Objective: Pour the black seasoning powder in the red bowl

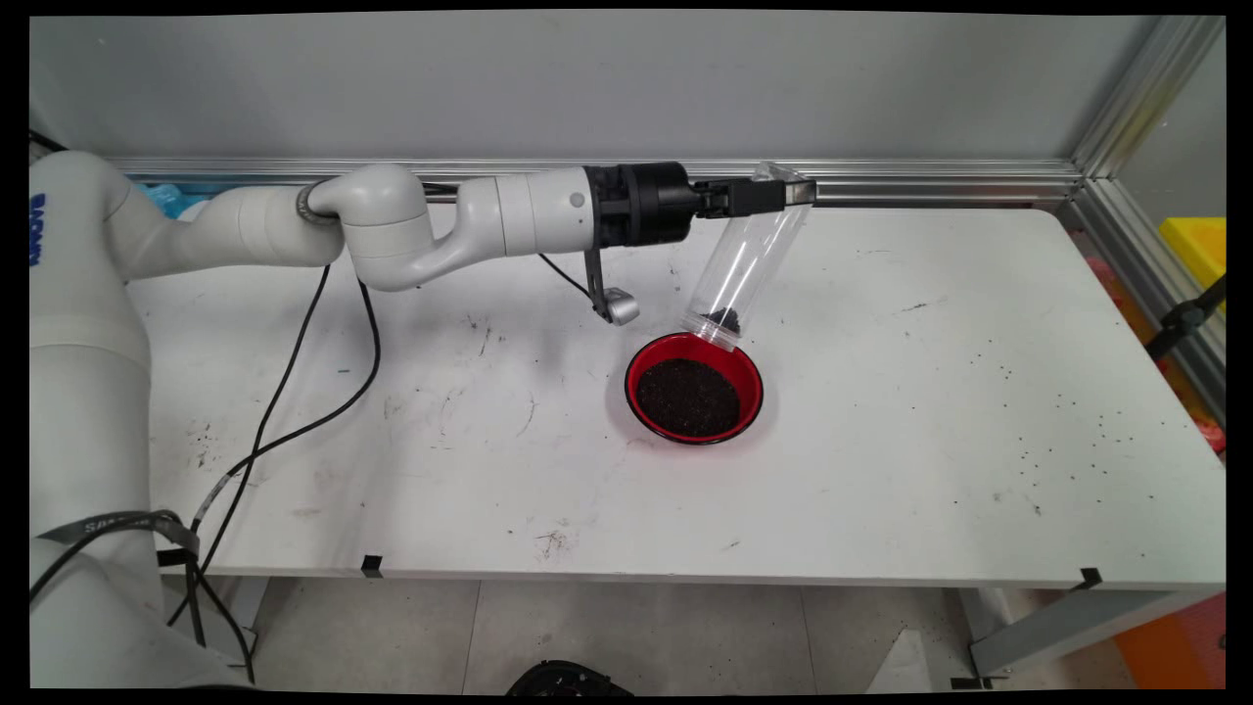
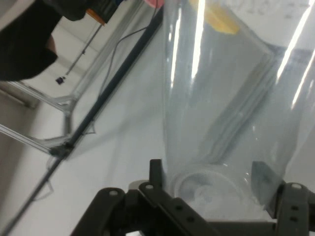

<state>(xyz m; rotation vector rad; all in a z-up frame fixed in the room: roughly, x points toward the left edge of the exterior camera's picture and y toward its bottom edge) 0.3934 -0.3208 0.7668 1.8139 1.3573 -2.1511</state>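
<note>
A black gripper (image 1: 783,193) clamps the base of a clear plastic jar (image 1: 746,257), tilted mouth-down. Its mouth hangs over a red bowl (image 1: 695,387) of dark grains on the white table (image 1: 930,411).

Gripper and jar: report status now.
Gripper shut on clear jar, tipped mouth-down. Jar mouth over red bowl; dark grains fill bowl, few left in jar. Nothing between them.

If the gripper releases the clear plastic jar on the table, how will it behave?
The clear plastic jar looks round and smooth, so on its side it would probably roll. It is nearly empty, with only a few dark grains at its mouth over the red bowl, so likely light. The gripper clamps its base; thin walls may flex.
</note>
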